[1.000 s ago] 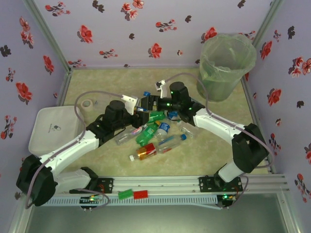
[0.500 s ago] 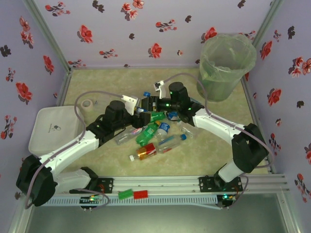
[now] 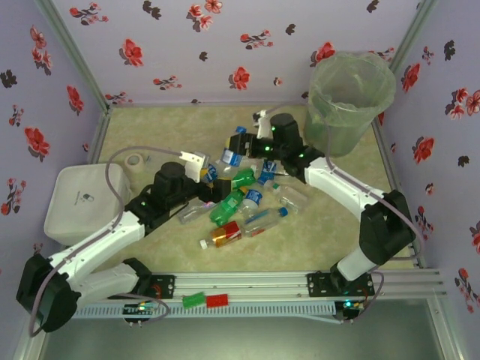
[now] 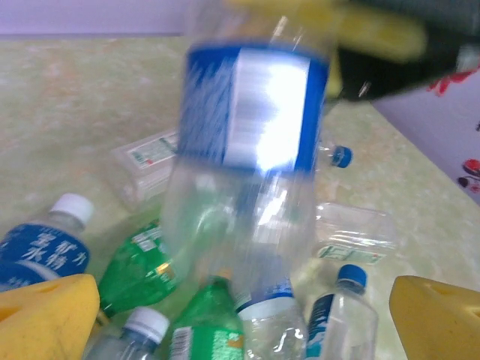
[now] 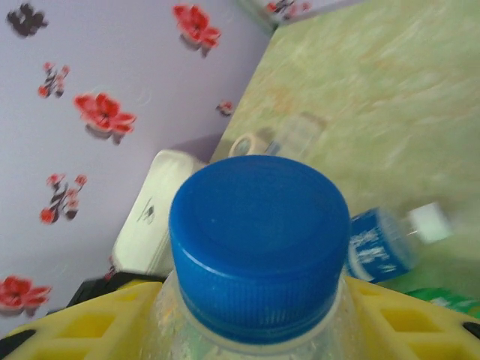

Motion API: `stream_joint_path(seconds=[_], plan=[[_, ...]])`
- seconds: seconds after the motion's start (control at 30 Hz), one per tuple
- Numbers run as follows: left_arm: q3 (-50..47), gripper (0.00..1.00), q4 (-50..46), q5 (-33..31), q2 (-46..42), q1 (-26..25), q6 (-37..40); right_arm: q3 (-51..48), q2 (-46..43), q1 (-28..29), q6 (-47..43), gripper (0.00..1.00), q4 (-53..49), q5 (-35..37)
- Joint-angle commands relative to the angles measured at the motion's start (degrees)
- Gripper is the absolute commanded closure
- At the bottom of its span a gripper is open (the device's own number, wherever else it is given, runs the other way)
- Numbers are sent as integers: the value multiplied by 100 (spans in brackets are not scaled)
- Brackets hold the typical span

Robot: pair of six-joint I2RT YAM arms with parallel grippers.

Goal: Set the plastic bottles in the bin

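So the right gripper [image 5: 259, 337] is clamped on the neck of a clear bottle [image 4: 247, 120] with a blue label. It's holding right under the blue cap [image 5: 259, 244], with the yellow fingers [image 5: 112, 322] squeezed in on both sides. The bottle hangs roughly upright over the far side of the pile of bottles [image 3: 244, 206]. It's smeared in the left wrist view, and honestly I can't tell if its bottom is clear of the ones under it. The left gripper [image 4: 240, 322] is spread wide with nothing in it, raised above the near-left side of the pile and facing the hanging bottle. The rest of the bottles lie on their sides in the middle of the table [image 3: 150, 127]. There are two green bottles [image 3: 225, 208], an amber bottle [image 3: 225, 234] with a red label nearest the arm bases, and a bunch of clear ones with blue caps and labels. The bin [image 3: 341, 124] stands in the far right corner with its bag liner folded over the rim, well apart from the held bottle. A white tray [image 3: 75, 199] sits by the left wall, with a tape roll [image 3: 135, 160] just beside its far corner.
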Motion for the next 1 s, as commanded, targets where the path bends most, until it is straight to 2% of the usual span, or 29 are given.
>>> stream_joint_path(seconds=[0.0, 0.17, 0.33, 0.47, 0.7, 0.8, 0.97], plan=[[-214, 0, 35, -795, -264, 68, -122, 577, -36, -418, -364, 48, -538, 315], [-473, 0, 104, -1216, -363, 463, -533, 1787, -38, -918, -1166, 48, -1705, 618], [-700, 0, 183, -1375, -254, 956, -1126, 2933, -22, -1403, -1698, 48, -2581, 1631], [-795, 0, 182, -1445, -102, 1170, -1423, 3529, -7, -1900, -1866, 48, -2535, 2330], [-798, 0, 177, -1105, 45, 1175, -1451, 3849, 215, -2412, -2718, 49, -1892, 4275], [-841, 0, 167, -1053, 45, 1175, -1465, 3875, 423, -2670, -2804, 49, -1615, 4571], [-842, 0, 137, -976, 59, 1175, -1455, 4181, 1064, -3017, -2588, 49, -1722, 4572]])
